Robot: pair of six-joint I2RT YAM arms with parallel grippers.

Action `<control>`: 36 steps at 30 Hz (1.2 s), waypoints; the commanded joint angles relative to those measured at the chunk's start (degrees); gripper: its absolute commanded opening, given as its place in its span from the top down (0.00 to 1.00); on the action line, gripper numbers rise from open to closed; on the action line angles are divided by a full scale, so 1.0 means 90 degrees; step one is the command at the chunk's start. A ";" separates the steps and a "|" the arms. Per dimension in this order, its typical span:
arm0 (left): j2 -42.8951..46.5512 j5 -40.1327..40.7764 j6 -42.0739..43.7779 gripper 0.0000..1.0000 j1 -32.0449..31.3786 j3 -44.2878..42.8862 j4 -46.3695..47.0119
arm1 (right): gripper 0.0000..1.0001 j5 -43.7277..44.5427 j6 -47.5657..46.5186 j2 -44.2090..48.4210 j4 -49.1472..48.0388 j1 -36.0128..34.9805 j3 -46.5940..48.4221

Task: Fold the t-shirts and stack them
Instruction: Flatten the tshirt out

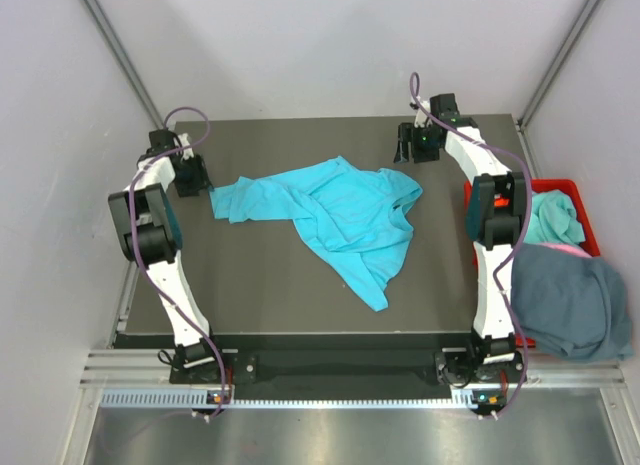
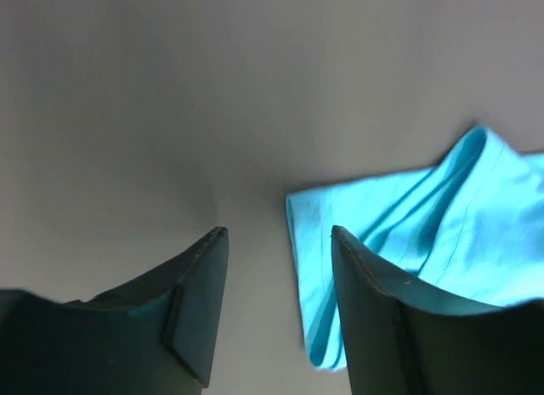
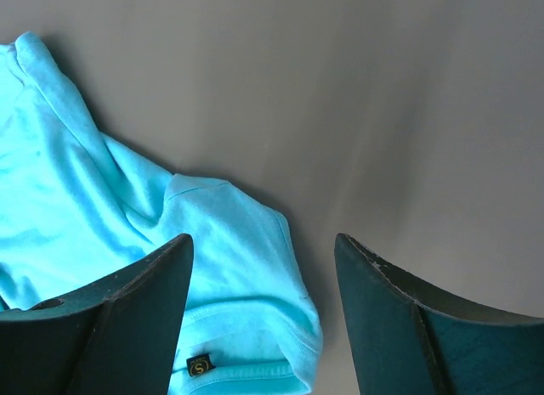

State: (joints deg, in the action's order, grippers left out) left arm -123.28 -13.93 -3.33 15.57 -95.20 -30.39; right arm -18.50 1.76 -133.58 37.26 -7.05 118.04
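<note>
A small dark label [image 3: 199,367] inside the collar of the turquoise t-shirt [image 1: 340,215] bears a gold mark resembling an "S". Both arms reach to the far side of the table [image 1: 260,295], wrists angled down. The left gripper [image 2: 279,232] stands well spread, holding nothing, with a cloth corner just beside one finger. The right gripper [image 3: 263,238] is likewise spread and empty, with a sleeve partly beneath one finger. The shirt lies crumpled mid-table.

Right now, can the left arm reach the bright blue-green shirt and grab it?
Probably yes. The left arm's fingers are open right at the near edge of the turquoise t-shirt. Only the shirt and bare table lie around them, and nothing blocks the way.
</note>
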 commanded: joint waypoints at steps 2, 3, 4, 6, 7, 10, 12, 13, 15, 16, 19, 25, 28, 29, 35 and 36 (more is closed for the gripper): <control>-0.0256 -0.0346 -0.0254 0.47 0.0028 -0.0613 0.0115 | 0.32 -0.0093 0.0078 0.0096 -0.0214 0.0031 0.0068; -0.0325 -0.0414 -0.0284 0.49 0.0027 -0.0653 0.0106 | 0.32 -0.0083 0.0078 0.0106 -0.0223 0.0022 0.0039; -0.0412 -0.0453 -0.0342 0.51 0.0027 -0.0682 0.0105 | 0.32 -0.0054 0.0068 0.0096 -0.0223 0.0021 0.0020; -0.0501 -0.0590 -0.0391 0.58 0.0018 -0.0750 0.0115 | 0.32 -0.0025 0.0059 0.0086 -0.0243 0.0031 -0.0019; -0.0569 -0.0619 -0.0411 0.62 0.0027 -0.0760 0.0115 | 0.32 0.0014 0.0058 0.0067 -0.0243 0.0031 -0.0029; -0.0618 -0.0688 -0.0440 0.65 0.0018 -0.0760 0.0096 | 0.32 -0.0005 0.0078 0.0018 -0.0185 0.0051 -0.0039; -0.0579 -0.0708 -0.0421 0.69 0.0008 -0.0712 0.0076 | 0.32 -0.0044 0.0097 0.0008 -0.0145 0.0051 -0.0049; -0.0521 -0.0698 -0.0401 0.71 0.0008 -0.0683 0.0066 | 0.32 -0.0083 0.0117 -0.0002 -0.0155 0.0060 -0.0068; -0.0414 -0.0679 -0.0343 0.73 0.0008 -0.0595 0.0076 | 0.32 -0.0161 0.0146 -0.0002 -0.0155 0.0060 -0.0078; -0.0384 -0.0678 -0.0333 0.75 0.0018 -0.0575 0.0076 | 0.32 -0.0190 0.0185 -0.0031 -0.0155 0.0051 -0.0088; -0.0325 -0.0698 -0.0284 0.80 0.0008 -0.0487 0.0057 | 0.32 -0.0239 0.0234 -0.0109 -0.0165 0.0041 -0.0049; -0.0228 -0.0795 -0.0264 0.94 0.0008 -0.0458 0.0057 | 0.34 -0.0463 0.0351 -0.0440 -0.0029 0.0041 0.0097; -0.0111 -0.0854 -0.0323 1.00 0.0018 -0.0458 0.0086 | 0.40 -0.0620 0.0400 -0.0577 0.0138 0.0031 0.0166; -0.0062 -0.0864 -0.0333 1.00 0.0018 -0.0458 0.0125 | 0.41 -0.0639 0.0400 -0.0588 0.0177 0.0031 0.0176; 0.0241 -0.0961 -0.0391 1.00 0.0008 -0.0467 0.0183 | 0.87 -0.0708 0.0381 -0.0714 0.0177 0.0022 0.0273; 0.0299 -0.1000 -0.0411 1.00 -0.0002 -0.0477 0.0184 | 0.94 -0.0727 0.0400 -0.0734 0.0177 0.0031 0.0389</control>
State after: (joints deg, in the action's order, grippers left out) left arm -126.50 -20.75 -6.22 15.57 -99.50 -30.20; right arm -24.03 4.95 -139.15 37.85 -6.94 118.15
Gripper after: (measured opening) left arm 0.011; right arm 0.111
